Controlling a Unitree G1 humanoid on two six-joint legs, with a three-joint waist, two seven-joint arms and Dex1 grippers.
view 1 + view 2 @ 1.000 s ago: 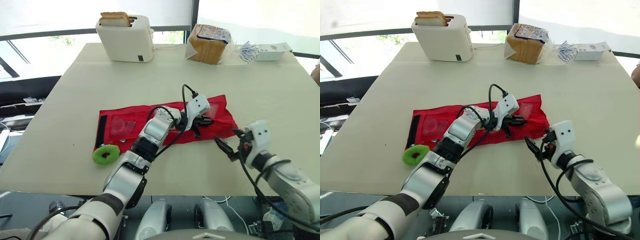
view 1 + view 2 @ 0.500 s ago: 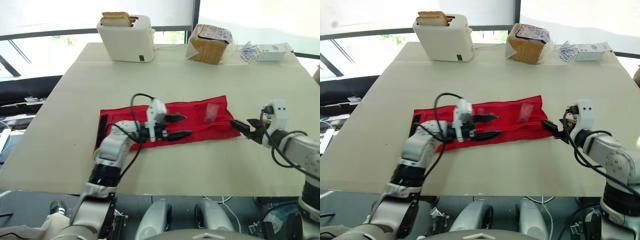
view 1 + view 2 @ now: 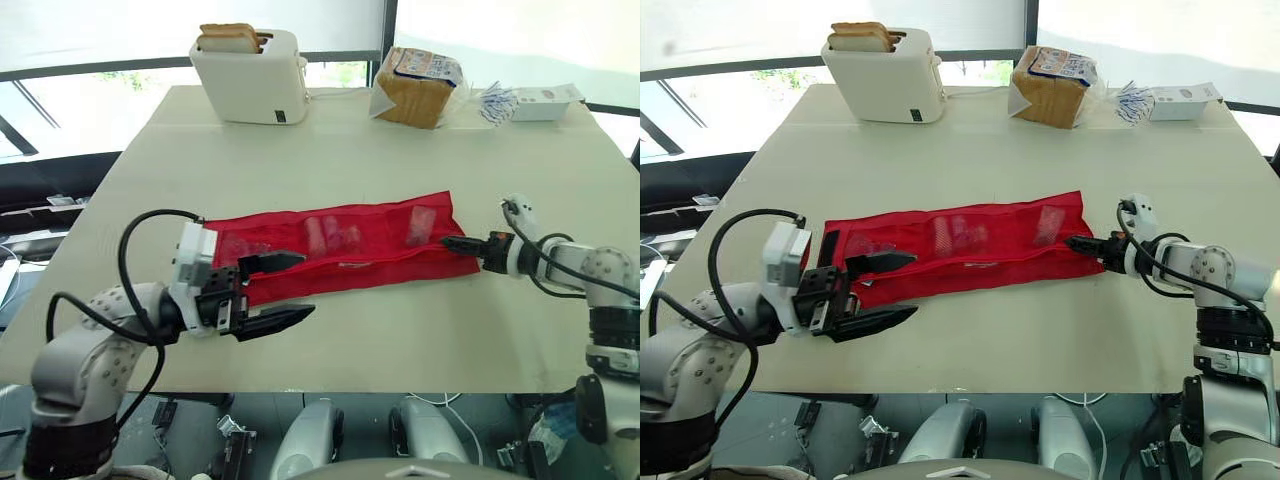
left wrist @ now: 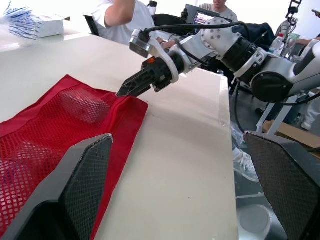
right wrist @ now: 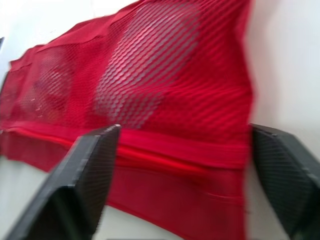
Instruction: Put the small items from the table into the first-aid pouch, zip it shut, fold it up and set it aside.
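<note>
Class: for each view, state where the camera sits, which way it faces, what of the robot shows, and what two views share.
Left eye view: head, facing forward and down at table and red pouch; left gripper, right gripper show.
Right eye view: beside it, same scene.
Left wrist view: left wrist, facing along the pouch to the right gripper; own fingers show.
Right wrist view: right wrist, facing the pouch's mesh; own fingers show.
Shared: both wrist views show the pouch.
</note>
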